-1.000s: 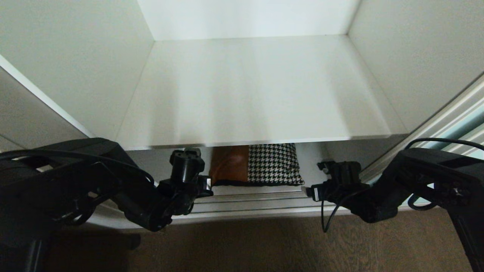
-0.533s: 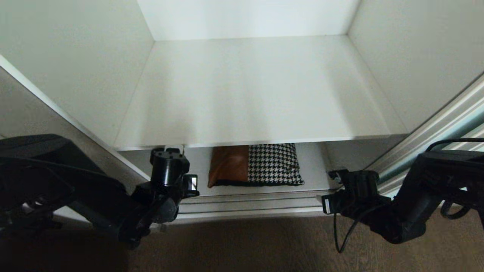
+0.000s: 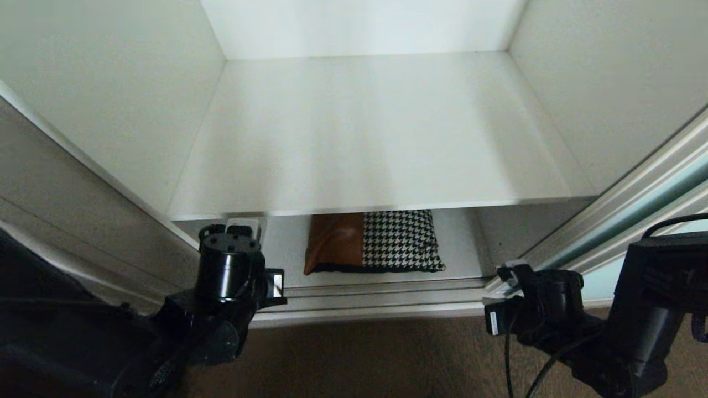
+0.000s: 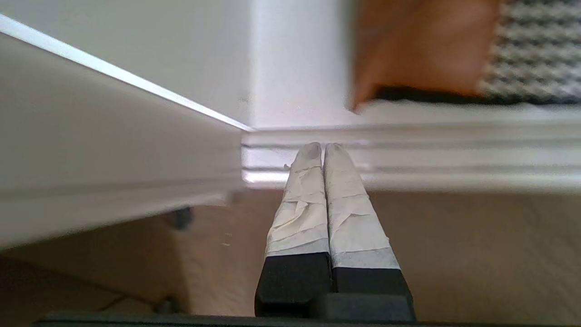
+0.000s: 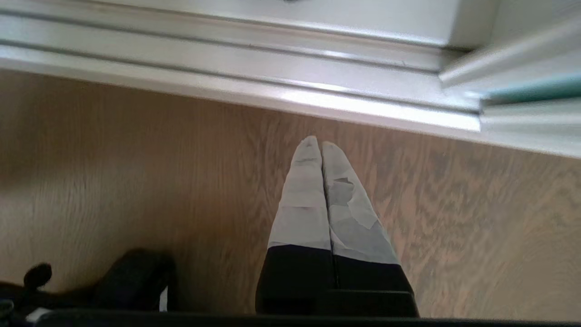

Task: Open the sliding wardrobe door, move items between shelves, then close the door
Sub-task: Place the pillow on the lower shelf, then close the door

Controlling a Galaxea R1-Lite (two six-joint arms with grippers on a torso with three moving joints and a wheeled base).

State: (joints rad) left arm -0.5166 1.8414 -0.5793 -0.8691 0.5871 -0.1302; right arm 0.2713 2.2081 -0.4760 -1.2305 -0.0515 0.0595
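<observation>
Both arms have drawn back toward the lower corners of the frame since a second ago, and the right tool's fingers have come together. At lower left, the left tool has its taped fingers pressed shut on nothing, tips over the silvery floor track. Across the middle spreads the bare upper shelf; under its front edge, just right of the left arm, the cushion lies flat on the lower shelf — tan patch left, houndstooth right. At lower right, the right tool is closed and empty over the wooden floor, beside the aqua sliding door, which is pushed aside at the right edge.
</observation>
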